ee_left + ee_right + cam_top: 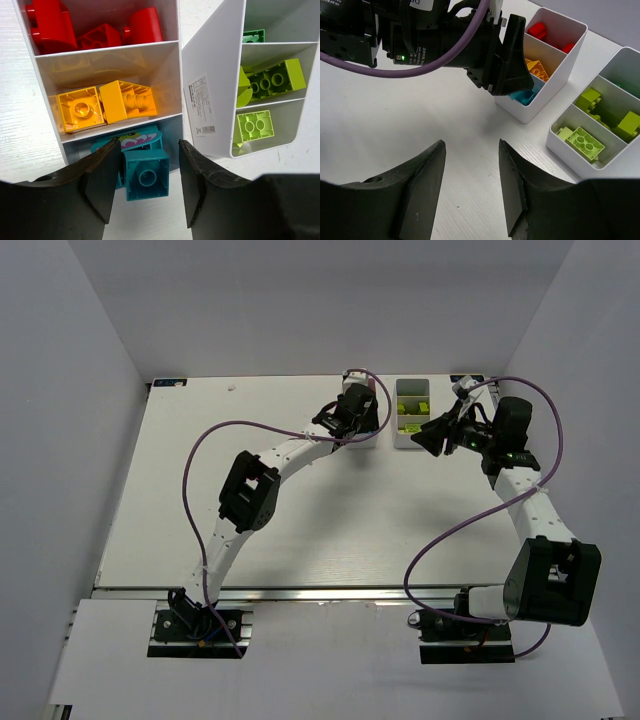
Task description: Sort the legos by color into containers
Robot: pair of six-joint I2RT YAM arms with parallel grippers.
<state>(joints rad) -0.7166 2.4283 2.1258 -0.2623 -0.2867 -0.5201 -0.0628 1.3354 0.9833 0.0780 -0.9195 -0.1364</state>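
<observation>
One bin (366, 446) mostly hidden under L gripper (360, 426), top cam, contents unseen

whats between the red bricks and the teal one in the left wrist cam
Two yellow bricks, lying in the bin's middle compartment; the left wrist view shows it clearly.

Legos (125, 102) lie in two white bins.
First bin (105, 46): red, orange, cyan, a compartment each; second bin (207, 75), just beside: green, lime.

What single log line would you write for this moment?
left gripper: open, astride cyan brick in cyan compartment of left bin | right gripper: open, empty, above table
</observation>
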